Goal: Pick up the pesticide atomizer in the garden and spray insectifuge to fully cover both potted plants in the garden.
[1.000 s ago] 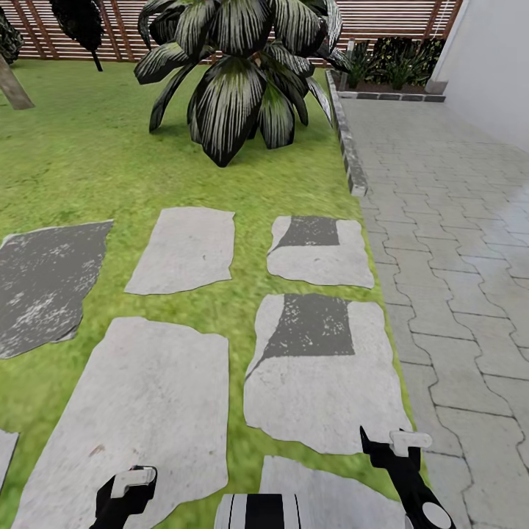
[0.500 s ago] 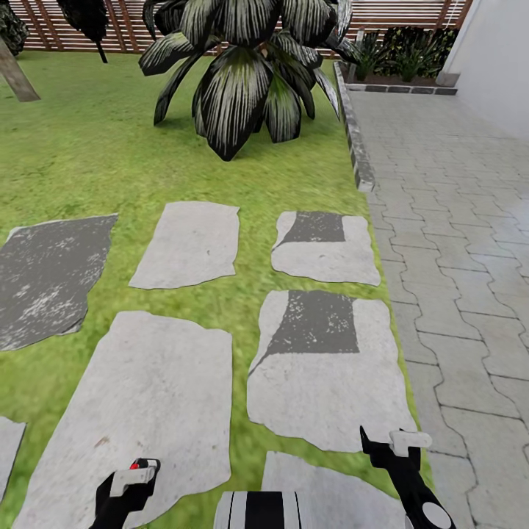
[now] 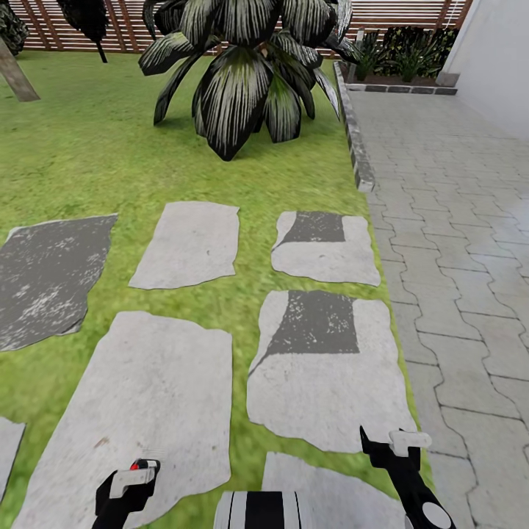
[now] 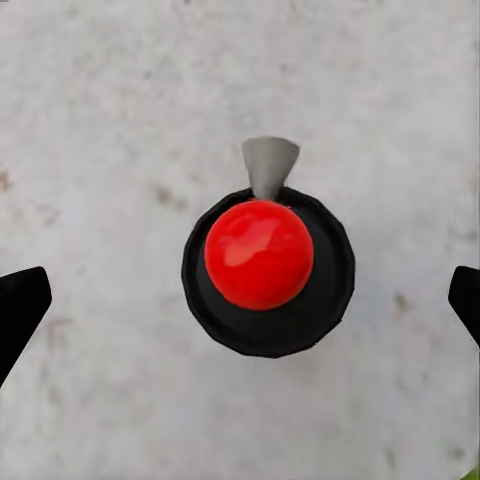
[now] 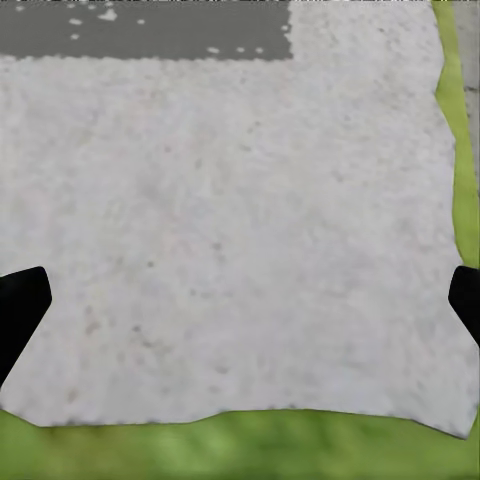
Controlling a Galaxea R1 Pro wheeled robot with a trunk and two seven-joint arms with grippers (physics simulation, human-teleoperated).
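In the head view, the robot's left gripper [image 3: 126, 485] sits at the lower left of the frame over a large pale grey stepping stone [image 3: 139, 411], with a speck of red from the small dark bottle with a red top, the pesticide atomizer [image 3: 135, 464], showing just at its upper edge. The right gripper [image 3: 393, 444] hangs at the lower right above another stone, empty. A big dark striped-leaf bush [image 3: 242, 73] stands in the upper middle on the green lawn [image 3: 88, 162], before a brown slat fence [image 3: 73, 22]; grey paving [image 3: 455, 242] fills the right.

In the left wrist view, the atomizer [image 4: 262, 262] stands upright on the stone, centred between the black fingertips [image 4: 20, 310], which are wide apart and not touching it.

In the right wrist view, the fingertips [image 5: 20, 312] are likewise spread over bare stone.

The step appears to be the pickup: next the left gripper likely needs to descend and close round the bottle.

Against the picture half a second earlier, nothing visibly differs.
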